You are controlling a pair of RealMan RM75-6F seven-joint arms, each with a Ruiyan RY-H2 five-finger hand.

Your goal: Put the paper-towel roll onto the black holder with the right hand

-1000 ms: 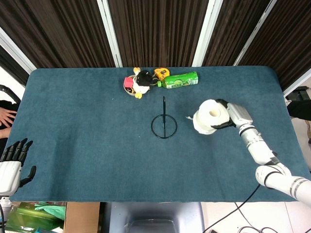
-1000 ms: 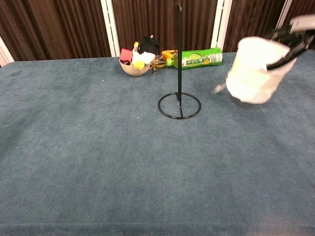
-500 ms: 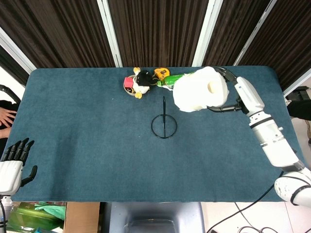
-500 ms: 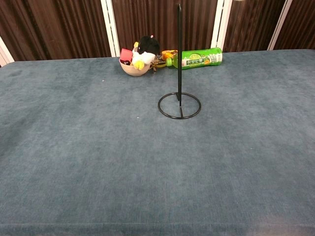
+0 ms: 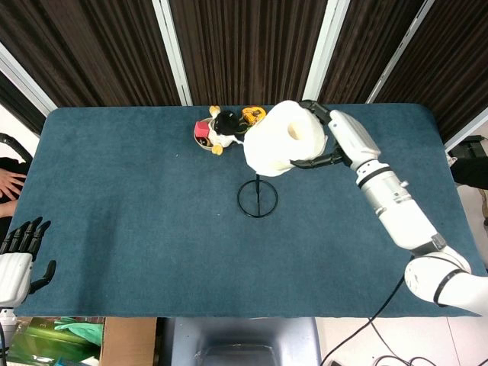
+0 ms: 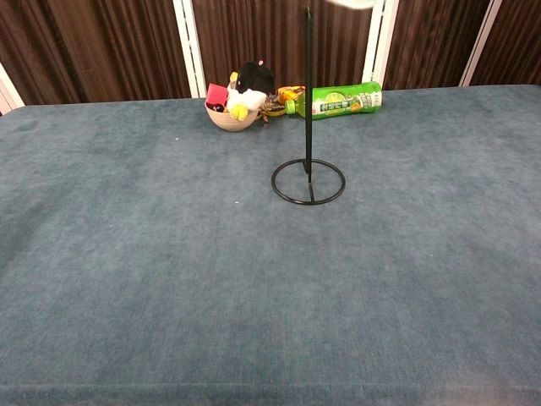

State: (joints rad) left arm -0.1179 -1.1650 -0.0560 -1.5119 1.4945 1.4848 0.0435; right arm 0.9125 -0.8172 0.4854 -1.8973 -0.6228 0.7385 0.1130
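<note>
The white paper-towel roll (image 5: pixel 284 148) hangs high above the table in the head view, gripped by my right hand (image 5: pixel 326 141), whose fingers wrap its right side. Its hollow core faces up. The roll sits just right of and above the black holder (image 5: pixel 258 197), a wire ring base with a thin upright rod. In the chest view the holder (image 6: pixel 308 176) stands mid-table, and only a sliver of the roll (image 6: pixel 351 3) shows at the top edge. My left hand (image 5: pixel 19 255) hangs open off the table's near left corner.
At the table's far edge stand a small bowl with toys (image 5: pixel 213 131) and a green bottle lying on its side (image 6: pixel 345 99). A cardboard box (image 5: pixel 126 341) sits below the near edge.
My right hand has carried the roll leftward, from right of the holder to nearly over its rod. The left hand has stayed put.
</note>
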